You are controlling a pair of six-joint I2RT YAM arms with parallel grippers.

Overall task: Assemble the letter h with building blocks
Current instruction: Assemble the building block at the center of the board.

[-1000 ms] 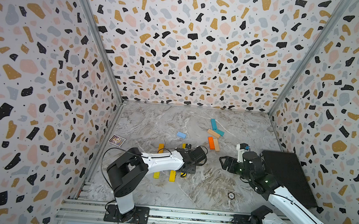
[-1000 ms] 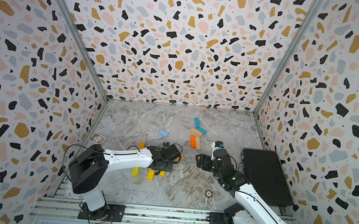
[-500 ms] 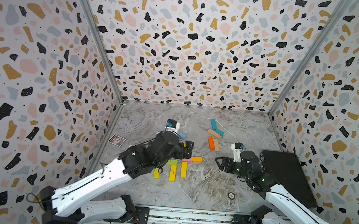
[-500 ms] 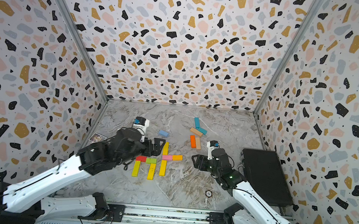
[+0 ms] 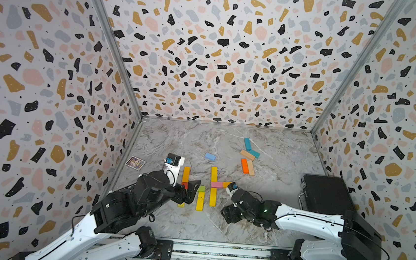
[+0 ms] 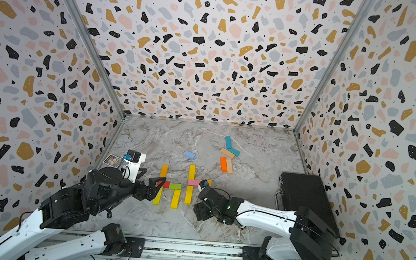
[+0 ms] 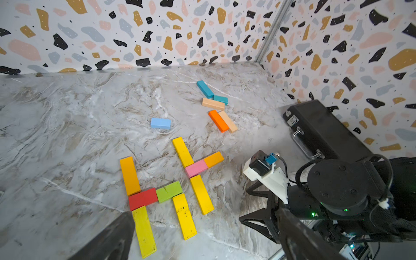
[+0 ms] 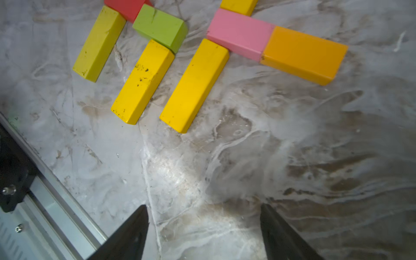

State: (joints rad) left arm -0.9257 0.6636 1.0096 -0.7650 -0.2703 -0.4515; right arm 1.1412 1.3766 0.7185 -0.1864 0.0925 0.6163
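Starting at 6 o'clock, found the right claw spread and empty over bare worktop. Found the left claw gaping too, empty, at 9 o'clock of the red block. Noted the building blocks flat mid-worktop: one h complete, another lacking its leg at 6 o'clock of the short orange block. Judged best: fetch a spare bar from 1 o'clock, set it square without nudging neighbours. Could not see that orange block's end in top views, behind the right wrist.
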